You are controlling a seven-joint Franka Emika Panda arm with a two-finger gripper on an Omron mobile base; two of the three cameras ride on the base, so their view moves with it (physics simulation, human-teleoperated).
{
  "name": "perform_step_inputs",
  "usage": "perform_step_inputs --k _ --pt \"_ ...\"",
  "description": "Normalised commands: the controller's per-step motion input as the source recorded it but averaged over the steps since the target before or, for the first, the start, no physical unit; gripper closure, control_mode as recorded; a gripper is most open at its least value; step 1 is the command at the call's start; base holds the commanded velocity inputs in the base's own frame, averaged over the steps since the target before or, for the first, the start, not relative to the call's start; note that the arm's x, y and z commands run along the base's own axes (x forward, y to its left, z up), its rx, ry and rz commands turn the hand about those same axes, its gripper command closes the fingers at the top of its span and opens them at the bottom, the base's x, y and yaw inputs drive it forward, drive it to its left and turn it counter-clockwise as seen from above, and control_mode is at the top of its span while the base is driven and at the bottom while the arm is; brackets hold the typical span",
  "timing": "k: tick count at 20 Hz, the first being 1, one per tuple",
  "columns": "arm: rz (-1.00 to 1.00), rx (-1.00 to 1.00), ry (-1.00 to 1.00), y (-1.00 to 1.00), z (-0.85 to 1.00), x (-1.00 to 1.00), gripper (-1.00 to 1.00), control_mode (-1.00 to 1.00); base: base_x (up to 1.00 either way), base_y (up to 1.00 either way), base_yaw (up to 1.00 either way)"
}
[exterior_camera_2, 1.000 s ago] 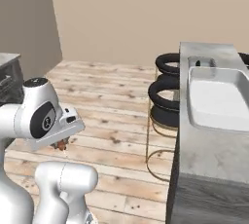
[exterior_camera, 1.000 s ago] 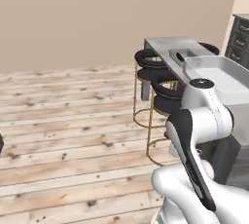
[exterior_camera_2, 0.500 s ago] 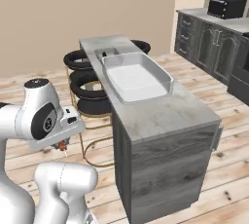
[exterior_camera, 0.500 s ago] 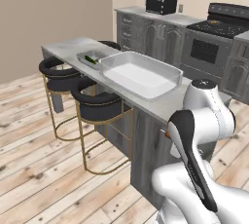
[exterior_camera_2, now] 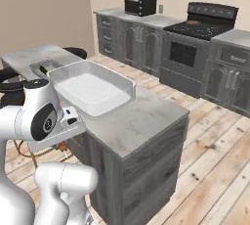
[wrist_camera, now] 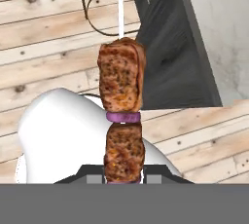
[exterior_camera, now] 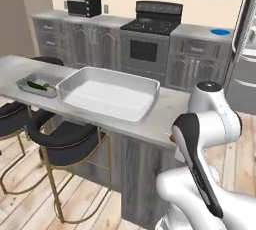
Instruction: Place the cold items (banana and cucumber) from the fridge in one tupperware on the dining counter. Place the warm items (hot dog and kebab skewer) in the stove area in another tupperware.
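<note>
The kebab skewer (wrist_camera: 121, 116), two browned meat chunks with a purple onion ring and a white stick, rises straight from my gripper (wrist_camera: 124, 179), which is shut on its lower end. A bit of the skewer (exterior_camera_2: 62, 146) shows under the hand, low beside the dining counter (exterior_camera_2: 141, 121). On the counter stands a large empty tupperware (exterior_camera: 107, 94), also seen from the right (exterior_camera_2: 90, 87). Beyond it sits a smaller tupperware (exterior_camera: 40, 83) with the green cucumber (exterior_camera: 36, 85) inside. The banana and hot dog are out of view.
Black stools (exterior_camera: 65, 136) stand along the counter's near side. The stove (exterior_camera: 155, 21) and grey cabinets line the back wall, with a toaster oven (exterior_camera: 85, 6) on the left and the fridge (exterior_camera: 247, 49) at the right edge. Wooden floor (exterior_camera_2: 210, 170) lies open to the right.
The whole picture has swung: the base has turned and driven, bringing the counter close and the stove wall into view. The skewer stays in the shut gripper.
</note>
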Motion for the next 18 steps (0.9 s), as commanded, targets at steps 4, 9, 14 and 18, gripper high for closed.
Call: perform_step_inputs --k 4,9,14,18 --pt "0.0 0.0 0.0 0.0 0.0 0.0 1.0 1.0 0.09 0.75 -0.64" --pt "0.0 0.0 0.0 0.0 0.0 0.0 1.0 1.0 0.0 0.79 -0.61" --pt "0.0 0.0 0.0 0.0 0.0 0.0 1.0 1.0 0.0 0.88 -0.5" --pt "0.0 0.0 0.0 0.0 0.0 0.0 1.0 1.0 -0.16 0.29 -0.4"
